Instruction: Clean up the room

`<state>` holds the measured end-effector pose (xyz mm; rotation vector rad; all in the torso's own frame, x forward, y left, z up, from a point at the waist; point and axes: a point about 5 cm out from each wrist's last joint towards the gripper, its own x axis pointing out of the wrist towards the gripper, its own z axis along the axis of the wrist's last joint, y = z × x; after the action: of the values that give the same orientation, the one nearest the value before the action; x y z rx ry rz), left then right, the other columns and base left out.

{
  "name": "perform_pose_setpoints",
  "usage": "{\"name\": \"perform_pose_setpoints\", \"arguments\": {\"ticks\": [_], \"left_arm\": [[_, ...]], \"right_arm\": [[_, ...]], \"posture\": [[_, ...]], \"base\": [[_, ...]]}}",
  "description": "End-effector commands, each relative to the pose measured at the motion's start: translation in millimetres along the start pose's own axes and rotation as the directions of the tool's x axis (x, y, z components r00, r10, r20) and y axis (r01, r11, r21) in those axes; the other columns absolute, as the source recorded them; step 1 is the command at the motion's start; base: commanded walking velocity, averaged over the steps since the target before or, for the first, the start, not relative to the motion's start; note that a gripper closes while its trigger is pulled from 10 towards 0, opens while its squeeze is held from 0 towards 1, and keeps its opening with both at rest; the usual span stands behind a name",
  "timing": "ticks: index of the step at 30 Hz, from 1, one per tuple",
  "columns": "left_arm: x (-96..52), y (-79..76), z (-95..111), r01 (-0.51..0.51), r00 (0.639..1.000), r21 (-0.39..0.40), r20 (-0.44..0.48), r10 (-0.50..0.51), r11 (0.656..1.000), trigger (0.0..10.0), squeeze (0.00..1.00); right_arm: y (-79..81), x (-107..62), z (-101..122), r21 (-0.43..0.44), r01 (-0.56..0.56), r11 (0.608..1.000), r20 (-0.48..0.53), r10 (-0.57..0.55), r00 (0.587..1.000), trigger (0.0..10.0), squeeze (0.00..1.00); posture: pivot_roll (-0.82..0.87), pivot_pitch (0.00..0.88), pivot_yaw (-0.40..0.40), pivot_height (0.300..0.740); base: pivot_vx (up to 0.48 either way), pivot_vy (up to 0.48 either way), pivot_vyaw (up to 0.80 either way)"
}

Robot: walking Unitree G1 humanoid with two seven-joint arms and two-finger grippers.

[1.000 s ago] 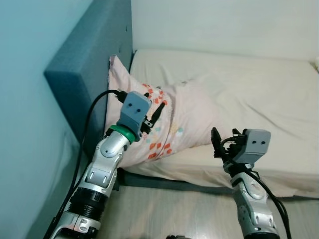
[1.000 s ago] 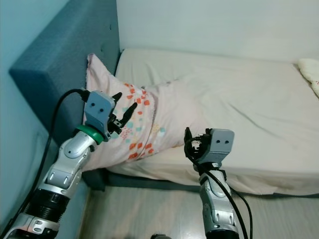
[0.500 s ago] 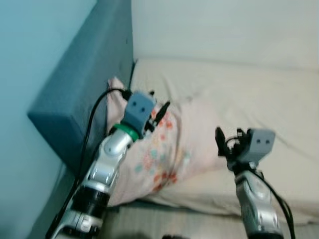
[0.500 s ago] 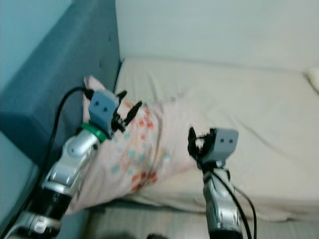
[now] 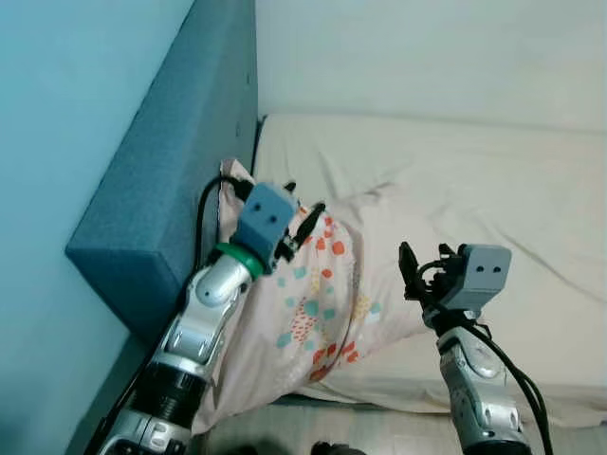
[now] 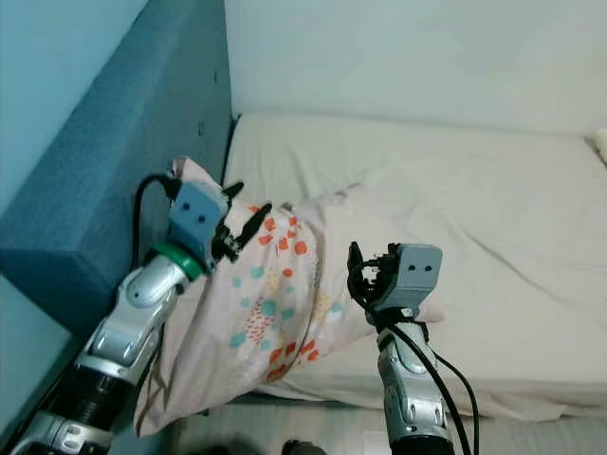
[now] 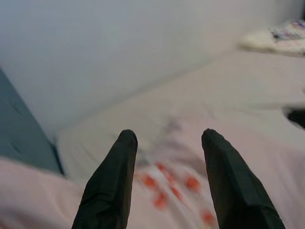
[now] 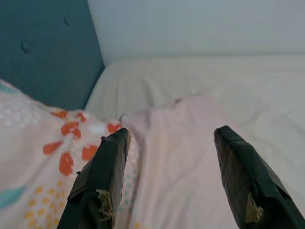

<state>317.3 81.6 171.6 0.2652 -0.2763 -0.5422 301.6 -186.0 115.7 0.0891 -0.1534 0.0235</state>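
A: Two silver arms reach out over a bed. What is the bed like?

B: It has a wide cream sheet (image 5: pixel 455 180) with soft wrinkles. A tall blue padded headboard (image 5: pixel 180 161) runs along the robot's left side, and it has little buttons in it. A plain pale wall (image 6: pixel 408 57) stands behind the bed. A strip of grey wooden floor (image 6: pixel 285 427) shows under the near edge.

A: Where is the pillow?

B: The soft pink pillow with orange and teal spots (image 5: pixel 303 313) lies at the near left corner of the bed. One end leans on the headboard. The other end hangs over the near edge toward the floor.

A: What is the left gripper (image 5: pixel 302 220) doing?

B: It is up by the top of the pillow, close to the headboard. Its two black fingers (image 7: pixel 112 181) are spread apart and hold nothing.

A: And the right gripper (image 6: pixel 356 275)?

B: It floats just beside the pillow's right side, over the sheet. Its fingers (image 8: pixel 102 176) are wide apart too, with nothing between them.

A: Anything else?

B: A small pale bundle with spots (image 7: pixel 279 38) sits at the far end of the bed. It is too blurry to tell what it is.
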Motion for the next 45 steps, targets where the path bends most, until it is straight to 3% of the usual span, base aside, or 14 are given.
{"name": "perform_pose_setpoints", "arguments": {"ticks": [1, 9, 13, 19, 27, 45], "left_arm": [[-6.6, -12.2, -7, 0.044, 0.998, -0.021, -0.036, -0.045, 0.999, 10.0, 0.0], [-18.1, -41.2, -29, 0.118, 0.988, -0.079, -0.088, -0.124, 0.99, 10.0, 0.0], [-18.4, -42.5, -31, 0.127, 0.987, -0.079, -0.092, -0.134, 0.989, 10.0, 0.0], [-8.8, -38.5, -19, 0.087, 0.992, -0.145, -0.073, -0.099, 0.986, 10.0, 0.0], [-2.1, -28.4, -13, 0.038, 0.996, -0.223, -0.068, -0.054, 0.974, 10.0, 0.0], [10.5, -5.1, -6, -0.077, 0.995, -0.186, -0.079, 0.063, 0.98, 10.0, 0.0]], "right_arm": [[-6.0, -5.1, -7, -0.013, 0.023, 1.0, -0.025, -0.023, 0.999, 10.0, 0.0], [-13.8, -3.9, -9, -0.039, 0.059, 0.997, -0.039, -0.061, 0.997, 10.0, 0.0], [-13.7, -3.8, -9, -0.035, 0.062, 0.997, -0.04, -0.064, 0.997, 10.0, 0.0], [-17.0, -7.8, -11, -0.028, 0.094, 0.995, -0.039, -0.095, 0.995, 10.0, 0.0], [-19.6, -7.4, -10, -0.014, 0.106, 0.994, -0.039, -0.107, 0.994, 10.0, 0.0], [-18.0, -3.0, -5, -0.006, 0.099, 0.995, -0.024, -0.099, 0.995, 10.0, 0.0]], "posture": [[-0.12, 0.116, -0.008, 0.74], [-0.12, 0.129, -0.012, 0.74], [-0.12, 0.129, -0.012, 0.74], [-0.13, 0.134, -0.009, 0.74], [-0.14, 0.136, -0.007, 0.74], [-0.13, 0.137, -0.008, 0.74]], "base": [[0.0, 0.0, 0.0], [0.0, 0.0, 0.0], [0.0, 0.0, 0.0], [0.0, 0.0, 0.0], [0.0, 0.0, -0.74], [0.0, 0.0, -0.78]]}}
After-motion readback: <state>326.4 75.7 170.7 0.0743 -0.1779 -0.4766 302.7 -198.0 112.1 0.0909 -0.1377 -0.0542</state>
